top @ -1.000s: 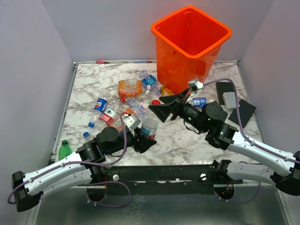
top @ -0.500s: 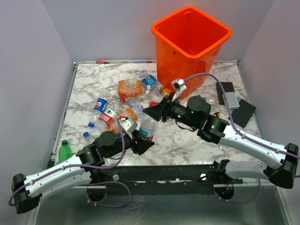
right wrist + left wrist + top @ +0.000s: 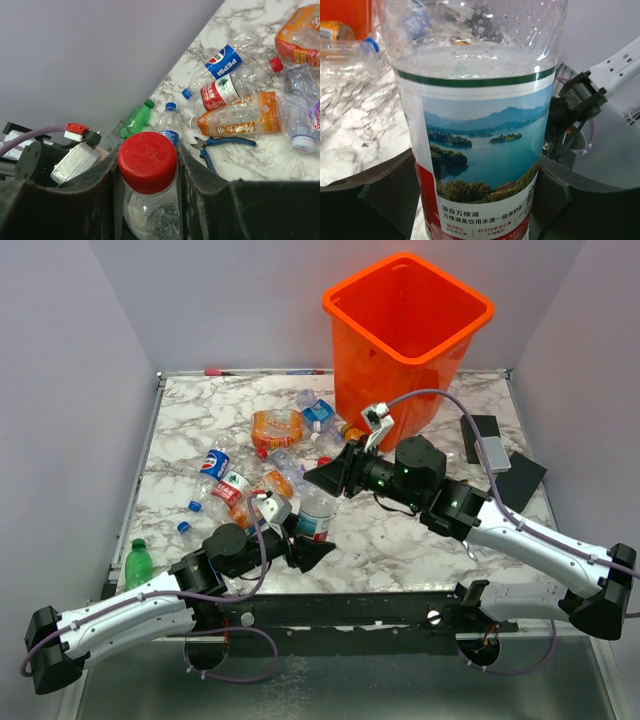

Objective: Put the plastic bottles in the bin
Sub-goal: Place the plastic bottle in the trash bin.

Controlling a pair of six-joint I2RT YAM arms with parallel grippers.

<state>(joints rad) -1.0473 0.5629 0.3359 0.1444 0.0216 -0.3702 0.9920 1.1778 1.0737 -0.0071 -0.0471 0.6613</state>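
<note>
I see bright, even overhead light, soft shadows on the marble table (image 3: 400, 540). The orange bin (image 3: 400, 330) glows, oversaturated. Left wrist: bottle (image 3: 480, 165) sharp with glare up top, background blurred. Right wrist edges possibly distorted, foreground dark.

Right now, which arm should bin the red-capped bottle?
Probably right: the right gripper flanks the bottle at its cap, nearer the bin than the left gripper holding its label.

The bin (image 3: 410, 330) is bright translucent orange. Surface (image 3: 400, 540): white marble, grey-veined. The clear bottle (image 3: 480, 45) has a label (image 3: 485, 150) showing a blue lake and green hills, with a green stripe above and a red band below; its cap (image 3: 147, 161) is red. Elsewhere: blue Pepsi bottle (image 3: 227, 60), orange-labelled bottle (image 3: 240, 120), green bottle (image 3: 136, 119), blue-handled pliers (image 3: 225, 142).
</note>
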